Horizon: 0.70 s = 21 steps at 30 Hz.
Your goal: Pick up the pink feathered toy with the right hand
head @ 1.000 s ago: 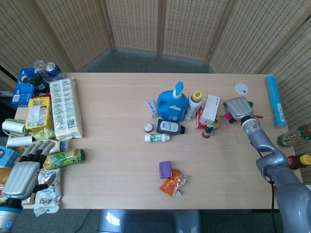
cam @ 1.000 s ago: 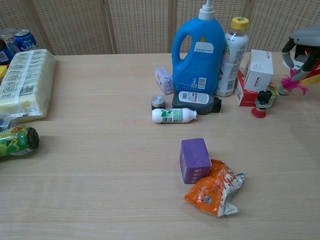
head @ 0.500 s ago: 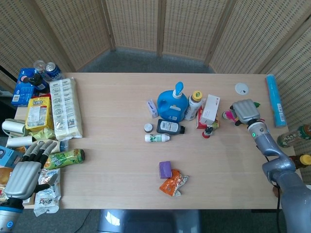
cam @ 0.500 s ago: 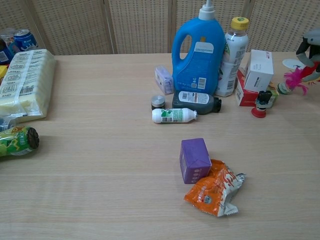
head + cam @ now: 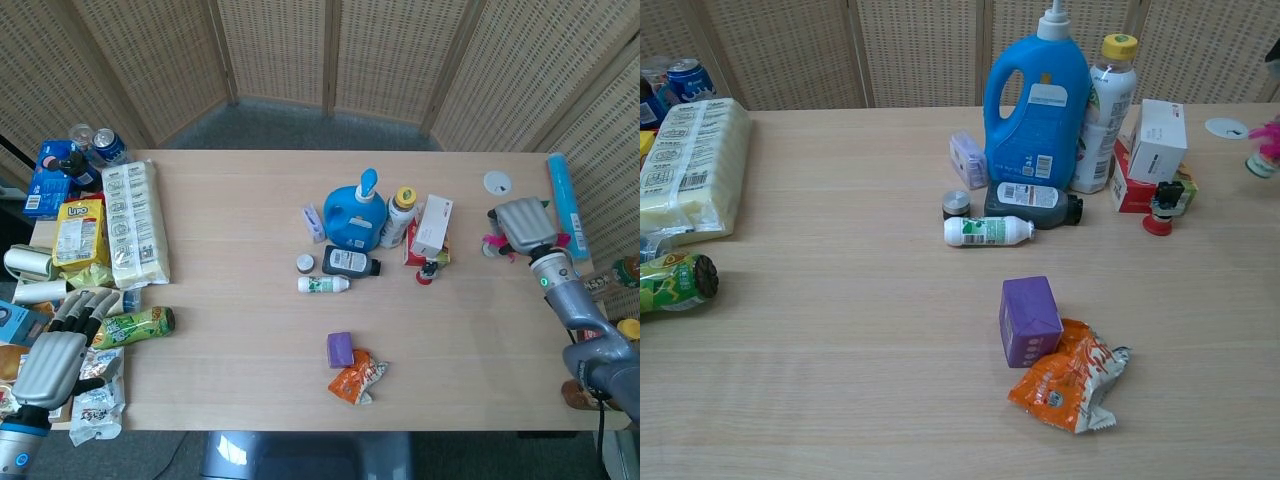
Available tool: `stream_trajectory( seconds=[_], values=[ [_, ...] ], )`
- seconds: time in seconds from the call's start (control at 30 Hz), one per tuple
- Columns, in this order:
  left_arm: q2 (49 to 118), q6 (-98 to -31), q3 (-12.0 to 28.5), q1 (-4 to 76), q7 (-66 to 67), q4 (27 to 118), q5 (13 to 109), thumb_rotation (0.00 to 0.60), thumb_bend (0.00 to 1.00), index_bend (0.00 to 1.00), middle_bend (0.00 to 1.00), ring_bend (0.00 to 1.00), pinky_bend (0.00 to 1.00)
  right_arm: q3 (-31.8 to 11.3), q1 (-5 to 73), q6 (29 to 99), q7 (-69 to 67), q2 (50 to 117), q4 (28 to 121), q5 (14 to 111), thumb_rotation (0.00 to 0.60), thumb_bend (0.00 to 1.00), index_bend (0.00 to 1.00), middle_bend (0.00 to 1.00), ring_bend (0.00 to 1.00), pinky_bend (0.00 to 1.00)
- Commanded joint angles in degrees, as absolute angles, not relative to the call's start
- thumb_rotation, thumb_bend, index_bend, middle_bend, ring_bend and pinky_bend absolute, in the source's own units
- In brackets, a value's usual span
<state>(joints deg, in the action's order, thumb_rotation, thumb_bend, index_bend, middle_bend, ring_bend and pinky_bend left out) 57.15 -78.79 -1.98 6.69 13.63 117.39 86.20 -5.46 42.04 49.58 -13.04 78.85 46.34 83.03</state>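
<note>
In the head view the pink feathered toy (image 5: 492, 243) shows as pink tufts sticking out from under my right hand (image 5: 525, 228), which grips it from above near the table's right edge. The chest view catches the toy (image 5: 1265, 142) at the frame's far right edge, lifted off the table, with the hand itself almost out of frame. My left hand (image 5: 55, 360) hangs open at the table's left front corner, fingers spread above snack packets, holding nothing.
Left of the right hand stand a white box (image 5: 432, 226), a small figurine (image 5: 428, 270) and a blue detergent bottle (image 5: 352, 215). A white lid (image 5: 497, 182) and a blue tube (image 5: 565, 205) lie behind the hand. Bottles (image 5: 605, 280) stand off the right edge.
My right hand has carried the pink toy to the right, away from the white box and figurine, and up off the table. The left hand has not moved.
</note>
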Motion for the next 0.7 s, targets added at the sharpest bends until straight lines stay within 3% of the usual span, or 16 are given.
stream_trajectory(
  seconds=[0.03, 0.43, 0.7],
  values=[
    [57.3, -78.8, -2.1, 6.7, 13.1, 117.0, 86.5, 0.6, 0.37, 0.0, 0.0, 0.0, 0.0, -8.2, 40.4, 53.8, -6.7, 71.9, 56.9, 80.7, 0.6, 0.17, 0.7, 1.0, 0.83, 0.83],
    [57.3, -80.0, -3.3, 5.6, 10.5, 115.7, 88.9, 0.6, 0.37, 0.0, 0.0, 0.0, 0.0, -13.2, 38.2, 59.8, 5.1, 57.4, 83.2, 76.5, 0.6, 0.17, 0.7, 1.0, 0.83, 0.81],
    [57.1, -81.5, -4.6, 4.2, 8.7, 114.7, 91.0, 0.6, 0.37, 0.0, 0.0, 0.0, 0.0, -15.3, 37.2, 62.5, 11.0, 50.1, 96.0, 75.3, 0.6, 0.16, 0.7, 1.0, 0.83, 0.81]
  ],
)
